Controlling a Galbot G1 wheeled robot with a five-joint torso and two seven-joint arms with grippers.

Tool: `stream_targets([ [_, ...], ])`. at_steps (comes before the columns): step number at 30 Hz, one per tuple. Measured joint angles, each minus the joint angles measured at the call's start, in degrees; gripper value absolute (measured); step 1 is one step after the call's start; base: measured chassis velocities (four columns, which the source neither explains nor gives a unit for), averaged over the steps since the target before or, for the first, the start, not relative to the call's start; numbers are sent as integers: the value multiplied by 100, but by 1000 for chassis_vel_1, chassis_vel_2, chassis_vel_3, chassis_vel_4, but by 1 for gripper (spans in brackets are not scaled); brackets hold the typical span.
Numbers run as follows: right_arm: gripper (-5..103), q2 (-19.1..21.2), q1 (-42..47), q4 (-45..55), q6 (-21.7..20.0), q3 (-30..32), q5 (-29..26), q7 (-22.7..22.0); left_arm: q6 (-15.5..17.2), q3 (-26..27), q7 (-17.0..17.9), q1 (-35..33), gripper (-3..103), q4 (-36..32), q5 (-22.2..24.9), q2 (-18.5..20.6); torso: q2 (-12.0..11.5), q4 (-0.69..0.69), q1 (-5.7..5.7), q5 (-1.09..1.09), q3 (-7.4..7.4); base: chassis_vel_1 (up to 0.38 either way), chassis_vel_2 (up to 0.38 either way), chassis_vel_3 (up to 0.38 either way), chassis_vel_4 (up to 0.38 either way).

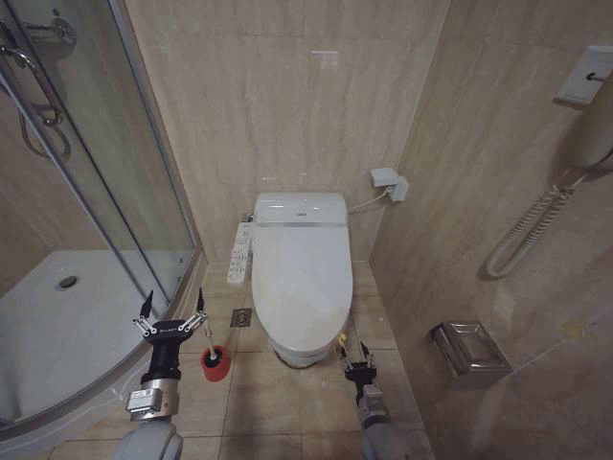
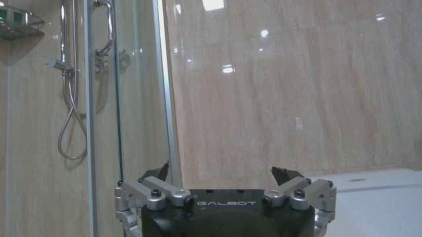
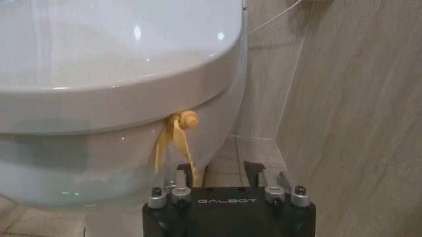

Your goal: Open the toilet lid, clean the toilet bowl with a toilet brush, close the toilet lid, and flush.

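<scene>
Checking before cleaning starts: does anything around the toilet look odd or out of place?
One thing: a yellow strap hangs from under the closed toilet lid at the front rim, near the right claw. The toilet brush stands upright in its red holder.

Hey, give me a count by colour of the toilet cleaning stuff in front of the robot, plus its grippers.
White: 2, the closed glossy white plastic toilet lid and the thin white-handled toilet brush.
Red: 1, the small round red cup holder on the floor tiles.
Yellow: 1, the yellow strap at the seat's front.
Black-and-silver grippers: 2, left gripper, right gripper.
Total: 6.
</scene>
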State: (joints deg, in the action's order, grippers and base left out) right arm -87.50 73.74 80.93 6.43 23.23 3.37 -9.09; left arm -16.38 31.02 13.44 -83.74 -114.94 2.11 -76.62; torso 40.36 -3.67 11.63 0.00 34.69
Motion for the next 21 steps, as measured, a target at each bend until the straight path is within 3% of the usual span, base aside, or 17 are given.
stream_targets([
  [6,53,-30,46,5,39,18,1,5,0,0,0,0,100,0,0,0,0,0,0,0,0,0,0,0,0],
  [7,26,-46,58,6,50,18,2,7,0,0,0,0,100,0,0,0,0,0,0,0,0,0,0,0,0],
  [14,26,-167,70,-65,223,7,-86,29,0,0,0,0,100,0,0,0,0,0,0,0,0,0,0,0,0],
  [15,2,-193,69,-61,251,6,-137,28,0,0,0,0,100,0,0,0,0,0,0,0,0,0,0,0,0],
  [21,1,-294,62,504,290,74,-482,-62,0,0,0,0,100,0,0,0,0,0,0,0,0,0,0,0,0],
])
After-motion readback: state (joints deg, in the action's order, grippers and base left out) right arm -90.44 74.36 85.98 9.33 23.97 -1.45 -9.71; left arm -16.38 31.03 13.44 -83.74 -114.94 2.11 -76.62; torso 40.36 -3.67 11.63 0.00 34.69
